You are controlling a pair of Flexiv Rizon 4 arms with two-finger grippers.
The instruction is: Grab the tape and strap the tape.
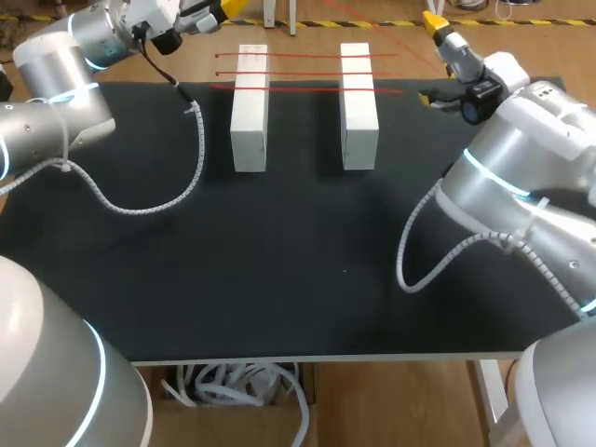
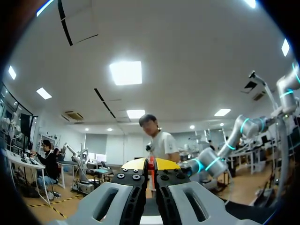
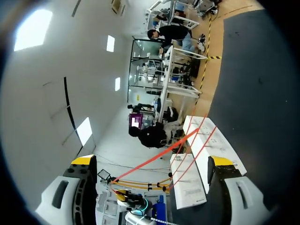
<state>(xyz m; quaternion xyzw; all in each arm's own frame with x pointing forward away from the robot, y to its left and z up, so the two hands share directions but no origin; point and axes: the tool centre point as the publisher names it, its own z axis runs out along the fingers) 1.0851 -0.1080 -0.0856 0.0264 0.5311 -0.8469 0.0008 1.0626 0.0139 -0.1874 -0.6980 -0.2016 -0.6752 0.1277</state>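
**Tape strung over two blocks, grippers at the far edge**

Both arms come in over the near corners of the black table (image 1: 279, 279). The left arm (image 1: 56, 84) bends across the left side and its ribbed grey cable (image 1: 177, 186) sags onto the tabletop. The right arm (image 1: 521, 186) rises from the right side, with its own cable loop (image 1: 419, 242) hanging beside it.

Farther back, two white blocks stand side by side and apart, the left block (image 1: 250, 112) and the right block (image 1: 358, 112). Three strands of red tape (image 1: 303, 73) cross their far ends from one block to the other and run a little past each outer side.

At the far edge, the left gripper (image 1: 228, 9) is held beyond the table's back left, just past the left ends of the strands and not touching them. In the left wrist view its yellow tips are pressed together with a thin red strip (image 2: 151, 169) pinched between them. Whether that strip joins the strands on the blocks cannot be told.

The right gripper (image 1: 431, 58) hangs at the back right, level with the strands' right ends, its fingers spread wide and holding nothing. Its wrist view looks across the blocks, with the strands ahead, in line with the gap between the fingers.
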